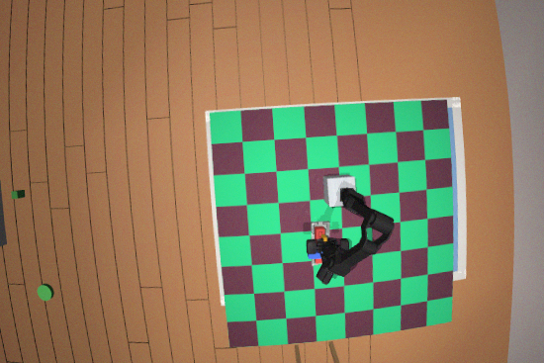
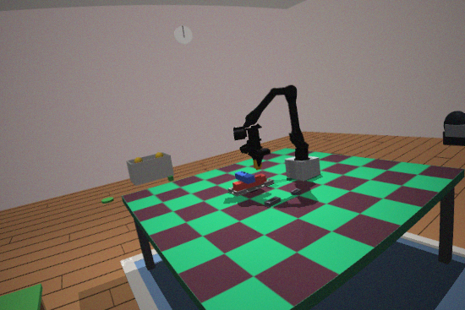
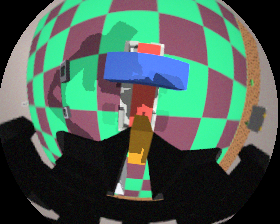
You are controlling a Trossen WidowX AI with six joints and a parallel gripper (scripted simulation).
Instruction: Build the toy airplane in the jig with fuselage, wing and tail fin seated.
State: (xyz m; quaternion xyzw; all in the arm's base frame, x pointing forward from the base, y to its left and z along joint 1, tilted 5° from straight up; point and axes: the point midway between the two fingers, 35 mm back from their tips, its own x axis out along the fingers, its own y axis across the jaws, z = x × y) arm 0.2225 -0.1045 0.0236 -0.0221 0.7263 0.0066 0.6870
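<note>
The red fuselage lies in the grey cradle jig. The blue wing lies crosswise on top of the fuselage; its tab and socket are hidden. My gripper points down and is shut on the orange tail fin. In the exterior view the fin hangs above the fuselage with a gap below it. In the wrist view the fin's lower end overlaps the near end of the fuselage, and the tail socket cannot be made out.
Two small dark grey holders, one larger and one smaller, stand on the checkered table beside the jig. The arm's pale base block stands beyond the jig's tail end.
</note>
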